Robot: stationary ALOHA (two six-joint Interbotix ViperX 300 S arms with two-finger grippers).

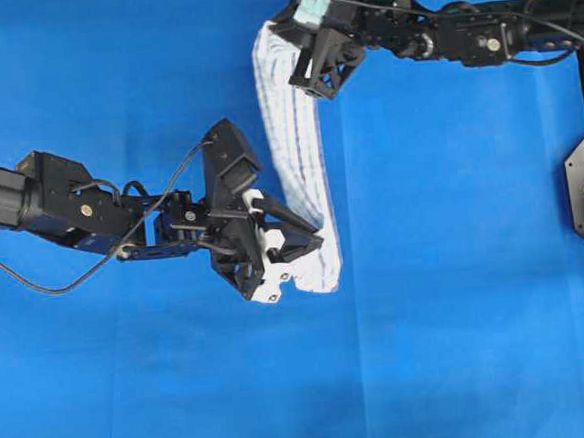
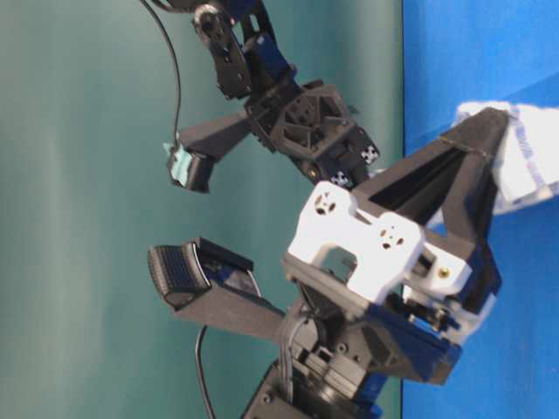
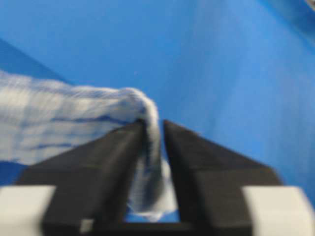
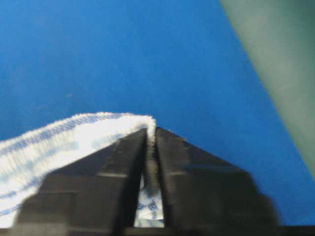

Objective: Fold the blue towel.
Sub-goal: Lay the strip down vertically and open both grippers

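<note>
Between the two grippers, towel [image 1: 295, 149] runs far-to-near; right gripper [image 1: 314, 75] pinches its far end, left gripper [image 1: 308, 238] its near end.

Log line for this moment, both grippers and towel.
left gripper: towel end between fingers | right gripper: other end between fingers | blue towel: bunched into narrow strip

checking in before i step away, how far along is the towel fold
So far: the towel hangs in a long narrow strip over the table cover. In hand: each gripper, left and right, has an end of it between its fingers; the wrist views show cloth in both gaps. Left: letting go, then probably folding the strip across its length.
</note>
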